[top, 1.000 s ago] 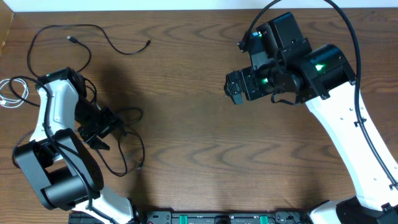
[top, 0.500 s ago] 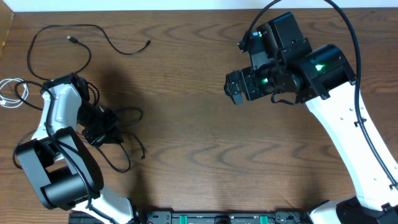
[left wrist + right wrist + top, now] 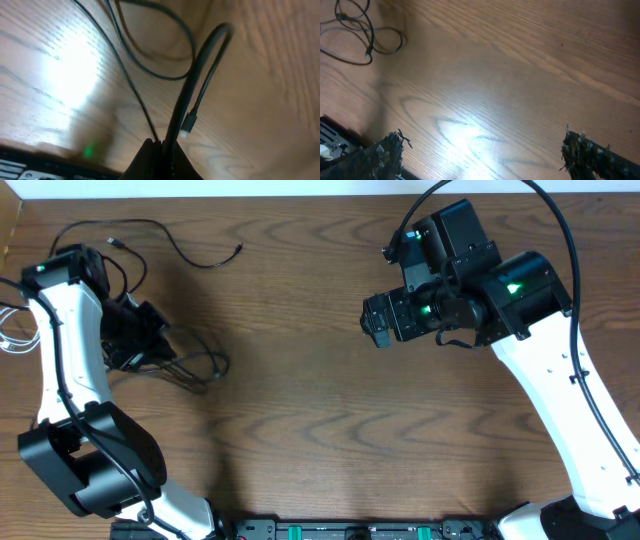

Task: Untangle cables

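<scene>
My left gripper (image 3: 158,352) is at the left of the table, shut on a black cable (image 3: 205,370) whose loops trail to its right. In the left wrist view the left gripper (image 3: 162,156) pinches that black cable (image 3: 195,85), which bends over in a tight loop, with its small plug (image 3: 188,126) dangling just ahead of the jaws. A second black cable (image 3: 190,255) lies spread along the far left. The white cable (image 3: 12,330) lies coiled at the left edge. My right gripper (image 3: 378,320) hovers open at right of centre; in its wrist view the right gripper (image 3: 485,155) has only bare wood between its fingers.
The wooden table (image 3: 320,430) runs to a pale wall along the far edge. My left arm's white link (image 3: 65,350) stands over the left side. The right wrist view catches the black cable loops (image 3: 370,40) in its upper left corner.
My left gripper shut on the black cable and moved toward the far left, dragging its loops up the table. The right arm has not moved.
</scene>
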`<state>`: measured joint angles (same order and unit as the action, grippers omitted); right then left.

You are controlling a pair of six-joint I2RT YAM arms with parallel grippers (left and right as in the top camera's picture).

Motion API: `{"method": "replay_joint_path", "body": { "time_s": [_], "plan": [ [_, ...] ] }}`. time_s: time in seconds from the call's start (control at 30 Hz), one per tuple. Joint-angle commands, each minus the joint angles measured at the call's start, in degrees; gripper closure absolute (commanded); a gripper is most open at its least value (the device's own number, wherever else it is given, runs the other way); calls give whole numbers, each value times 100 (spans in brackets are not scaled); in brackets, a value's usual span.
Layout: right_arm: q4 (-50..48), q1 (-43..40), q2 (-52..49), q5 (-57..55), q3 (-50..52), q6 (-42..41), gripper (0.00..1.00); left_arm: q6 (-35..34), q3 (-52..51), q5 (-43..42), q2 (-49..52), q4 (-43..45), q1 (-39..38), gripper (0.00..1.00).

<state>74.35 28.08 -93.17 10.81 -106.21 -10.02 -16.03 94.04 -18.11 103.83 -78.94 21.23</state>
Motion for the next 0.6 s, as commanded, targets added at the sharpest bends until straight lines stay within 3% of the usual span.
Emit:
{"method": "replay_joint_path", "body": {
  "time_s": [0.0, 0.43, 0.47, 0.5, 0.57],
  "plan": [
    [7, -24, 2, 26, 26, 44, 1, 81, 85, 382, 9, 201, 96, 92],
    [-87, -24, 2, 28, 26, 39, 1, -249, -330, 1598, 44, 942, 601, 92],
    [-109, -24, 2, 28, 26, 39, 1, -249, -424, 1602, 46, 1034, 619, 90],
    [-114, -24, 2, 28, 26, 39, 1, -249, -474, 1604, 55, 1095, 629, 76],
    [-98, -24, 2, 31, 26, 37, 1, -249, -525, 1626, 87, 1165, 673, 72]
  ]
}}
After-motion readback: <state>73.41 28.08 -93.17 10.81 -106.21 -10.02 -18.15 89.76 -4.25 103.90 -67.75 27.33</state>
